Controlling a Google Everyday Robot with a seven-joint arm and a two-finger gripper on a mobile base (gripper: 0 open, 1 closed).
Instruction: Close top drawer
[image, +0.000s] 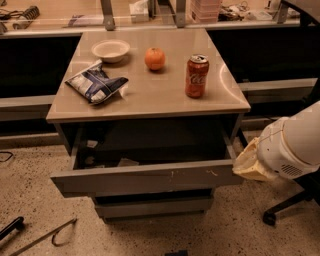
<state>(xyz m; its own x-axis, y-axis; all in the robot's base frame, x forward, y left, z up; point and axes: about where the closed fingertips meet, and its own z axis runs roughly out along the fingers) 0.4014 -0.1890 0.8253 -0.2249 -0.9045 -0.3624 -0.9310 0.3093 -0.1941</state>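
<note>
The top drawer (145, 180) of the small cabinet stands pulled out. Its wide grey front has pale scratches right of centre, and its dark inside holds small scraps (125, 161). My gripper (246, 162) is at the tan-covered end of the white arm (292, 145), just right of the drawer's front right corner at about drawer height. I cannot tell whether it touches the drawer.
On the cabinet top (150, 95) are a red soda can (197, 76), an orange (155, 58), a white bowl (111, 50) and a chip bag (96, 82). A narrower lower drawer front (152, 206) sits below. An office chair base (285, 207) is on the right, and a cable (42, 237) lies on the floor at left.
</note>
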